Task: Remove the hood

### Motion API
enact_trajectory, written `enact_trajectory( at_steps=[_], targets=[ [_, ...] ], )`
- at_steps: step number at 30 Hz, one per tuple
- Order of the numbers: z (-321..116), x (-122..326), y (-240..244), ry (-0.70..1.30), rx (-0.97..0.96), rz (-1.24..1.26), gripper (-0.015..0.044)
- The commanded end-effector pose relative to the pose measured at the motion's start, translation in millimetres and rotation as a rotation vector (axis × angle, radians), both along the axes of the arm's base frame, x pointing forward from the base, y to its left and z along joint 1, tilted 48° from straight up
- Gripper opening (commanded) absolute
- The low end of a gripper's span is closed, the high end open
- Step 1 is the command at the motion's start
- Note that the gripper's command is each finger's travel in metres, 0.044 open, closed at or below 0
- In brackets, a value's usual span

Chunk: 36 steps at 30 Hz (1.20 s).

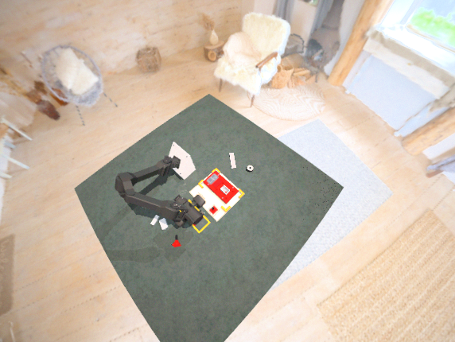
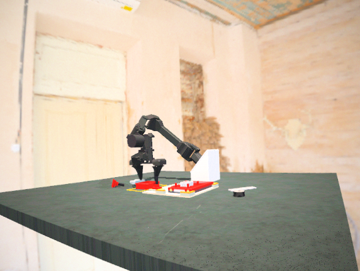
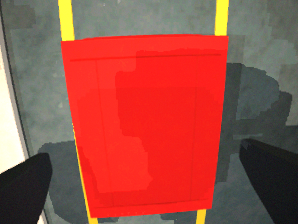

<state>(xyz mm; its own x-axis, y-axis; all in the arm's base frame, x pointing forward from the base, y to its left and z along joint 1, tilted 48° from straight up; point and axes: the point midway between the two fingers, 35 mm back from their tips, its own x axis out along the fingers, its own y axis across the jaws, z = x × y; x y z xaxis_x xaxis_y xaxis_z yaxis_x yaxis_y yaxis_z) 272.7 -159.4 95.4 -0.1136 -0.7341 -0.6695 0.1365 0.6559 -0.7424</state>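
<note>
The pincer [image 2: 147,176] [image 3: 148,155] is open, pointing down, with one finger on each side of the red hood [image 2: 146,184] [image 3: 145,125] and a gap between each finger and the hood in the wrist view. The hood lies over the yellow outline [image 1: 201,230] [image 2: 129,190] [image 3: 221,17] on the dark green table [image 1: 246,254] [image 2: 189,227], apart from the car [image 1: 232,192] [image 2: 201,186]. The car sits on a pale board [image 1: 217,215] [image 2: 176,195]. A small red piece with a black stem [image 1: 176,243] [image 2: 115,183] lies near the outline.
</note>
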Motion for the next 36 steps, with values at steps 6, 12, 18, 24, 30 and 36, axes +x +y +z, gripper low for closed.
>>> enact_trajectory(
  at_steps=[6, 12, 18, 24, 30, 36],
  targets=[
    [33.8, 5.8, 37.0, -0.009, -0.008, 0.01, 0.044],
    [33.8, 5.8, 37.0, -0.009, -0.008, 0.01, 0.044],
    [33.8, 5.8, 37.0, -0.009, -0.008, 0.01, 0.044],
    [33.8, 5.8, 37.0, -0.009, -0.008, 0.01, 0.044],
    [33.8, 5.8, 37.0, -0.009, -0.008, 0.01, 0.044],
    [33.8, 5.8, 37.0, -0.009, -0.008, 0.01, 0.044]
  ],
)
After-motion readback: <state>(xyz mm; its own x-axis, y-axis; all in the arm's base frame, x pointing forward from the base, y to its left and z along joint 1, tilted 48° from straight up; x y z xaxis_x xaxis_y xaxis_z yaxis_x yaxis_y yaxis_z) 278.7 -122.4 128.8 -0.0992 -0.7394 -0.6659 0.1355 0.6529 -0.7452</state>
